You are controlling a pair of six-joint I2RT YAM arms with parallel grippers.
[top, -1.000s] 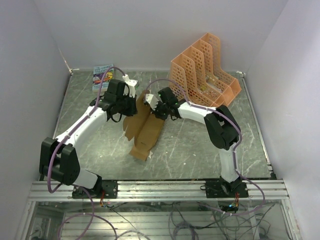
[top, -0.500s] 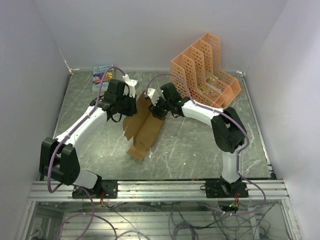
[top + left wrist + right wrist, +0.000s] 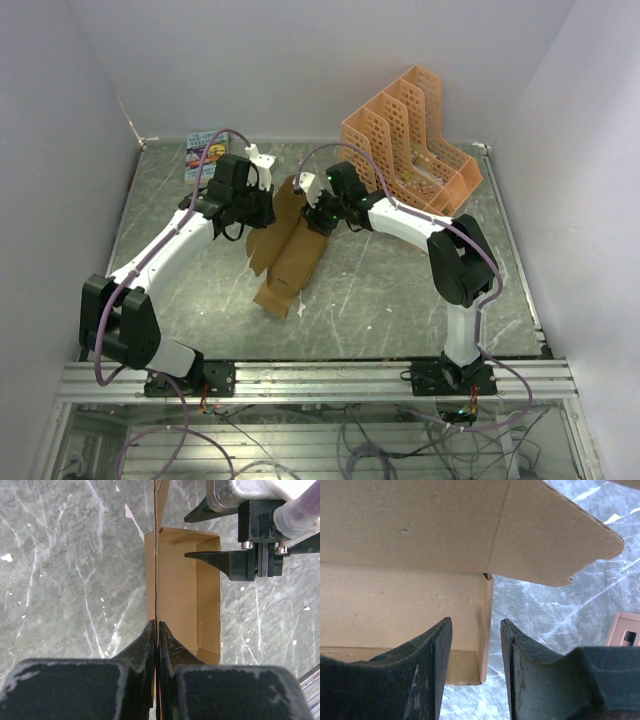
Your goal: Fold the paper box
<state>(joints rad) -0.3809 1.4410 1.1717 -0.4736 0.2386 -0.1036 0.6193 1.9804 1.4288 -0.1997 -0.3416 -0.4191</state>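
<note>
The tan paper box (image 3: 290,255) lies half-folded in the middle of the table, its long tray open upward. My left gripper (image 3: 262,212) is shut on an upright side flap (image 3: 156,560), seen edge-on between its jaws (image 3: 157,625). The tray (image 3: 182,590) lies to the right of that flap. My right gripper (image 3: 312,210) is open over the tray's far end; its fingers (image 3: 220,562) show in the left wrist view. In the right wrist view its jaws (image 3: 476,625) straddle the tray's end wall (image 3: 486,625), with a large tabbed flap (image 3: 470,530) above.
An orange perforated file rack (image 3: 410,145) stands at the back right, close behind the right arm. A small colourful printed book (image 3: 203,152) lies at the back left corner. White walls enclose the marbled grey table (image 3: 400,290).
My right gripper has moved a little up at the box's far end. The box has shifted slightly left. My left gripper keeps its hold.
</note>
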